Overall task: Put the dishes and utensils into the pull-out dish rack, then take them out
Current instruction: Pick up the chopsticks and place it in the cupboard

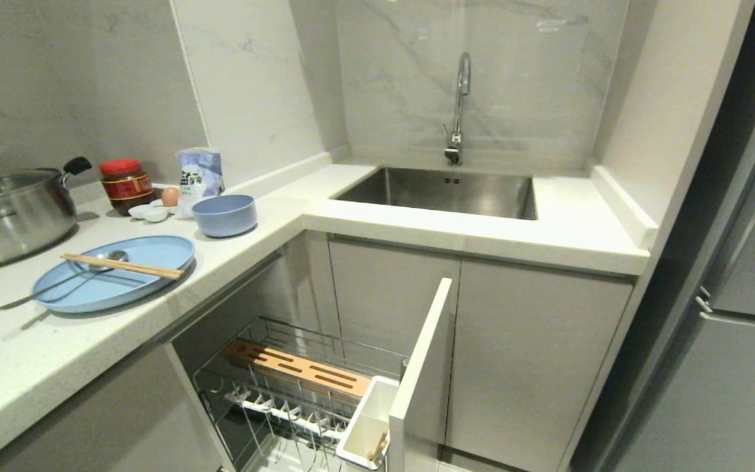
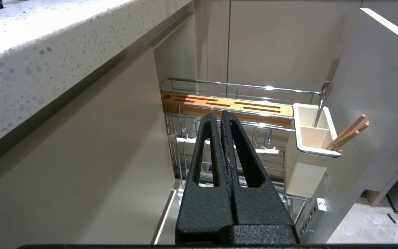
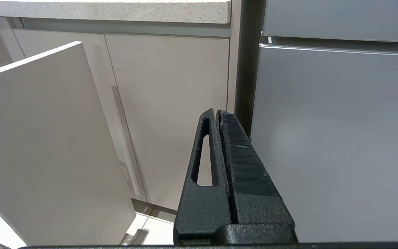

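The light-blue oval plate (image 1: 113, 272) lies on the counter with wooden chopsticks (image 1: 122, 265) and a silver spoon (image 1: 63, 282) across it. The blue bowl (image 1: 225, 214) stands behind it. Below, the pull-out dish rack (image 1: 266, 328) is drawn out, with its wooden bar (image 2: 226, 105) and white caddy (image 2: 309, 145). The caddy holds another pair of chopsticks (image 2: 347, 135) and a silver handle (image 2: 323, 98). My left gripper (image 2: 221, 114) is shut and empty, low in front of the rack. My right gripper (image 3: 216, 112) is shut and empty, facing the cabinet doors. Neither shows in the head view.
A steel pot (image 1: 10, 210), red-lidded jar (image 1: 125, 183), egg (image 1: 170, 195), white saucers (image 1: 148, 212) and a packet (image 1: 199, 174) crowd the counter's back. The sink (image 1: 443, 190) sits right of the corner. The rack's cabinet front (image 1: 423, 354) juts out. A grey fridge (image 1: 744, 295) stands right.
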Robot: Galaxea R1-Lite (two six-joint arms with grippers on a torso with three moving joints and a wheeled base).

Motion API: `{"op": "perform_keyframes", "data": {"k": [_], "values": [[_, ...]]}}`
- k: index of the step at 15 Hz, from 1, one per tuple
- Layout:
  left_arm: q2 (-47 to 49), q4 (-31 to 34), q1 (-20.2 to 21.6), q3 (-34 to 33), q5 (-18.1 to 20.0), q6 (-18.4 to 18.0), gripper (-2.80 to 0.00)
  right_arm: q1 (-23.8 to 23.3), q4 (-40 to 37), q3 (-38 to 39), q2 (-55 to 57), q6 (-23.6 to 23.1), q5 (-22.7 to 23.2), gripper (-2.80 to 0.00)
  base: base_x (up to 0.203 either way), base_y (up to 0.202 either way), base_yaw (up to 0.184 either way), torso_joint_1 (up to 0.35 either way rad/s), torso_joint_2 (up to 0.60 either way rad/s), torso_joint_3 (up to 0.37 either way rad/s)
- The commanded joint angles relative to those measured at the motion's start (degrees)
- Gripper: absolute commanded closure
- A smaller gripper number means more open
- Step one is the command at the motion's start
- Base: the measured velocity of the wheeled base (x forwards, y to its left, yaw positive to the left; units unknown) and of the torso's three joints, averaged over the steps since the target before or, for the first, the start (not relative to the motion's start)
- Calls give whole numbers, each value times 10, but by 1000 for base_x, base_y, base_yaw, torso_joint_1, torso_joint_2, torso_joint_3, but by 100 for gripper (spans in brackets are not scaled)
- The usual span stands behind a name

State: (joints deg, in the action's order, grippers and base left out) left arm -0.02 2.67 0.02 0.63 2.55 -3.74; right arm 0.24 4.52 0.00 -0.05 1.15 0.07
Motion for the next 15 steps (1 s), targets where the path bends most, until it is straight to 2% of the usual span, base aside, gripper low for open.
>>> {"op": "perform_keyframes", "data": {"k": [1,9,15], "values": [[1,0,1,0,-1,0,0,0,1,15,0,0,0,0,0,0,0,0,0,0],[1,0,1,0,-1,-4,0,0,1,15,0,1,0,0,0,0,0,1,0,-10],[1,0,0,0,-1,-2,0,0,1,15,0,1,0,0,0,0,0,3,3,-176]]}}
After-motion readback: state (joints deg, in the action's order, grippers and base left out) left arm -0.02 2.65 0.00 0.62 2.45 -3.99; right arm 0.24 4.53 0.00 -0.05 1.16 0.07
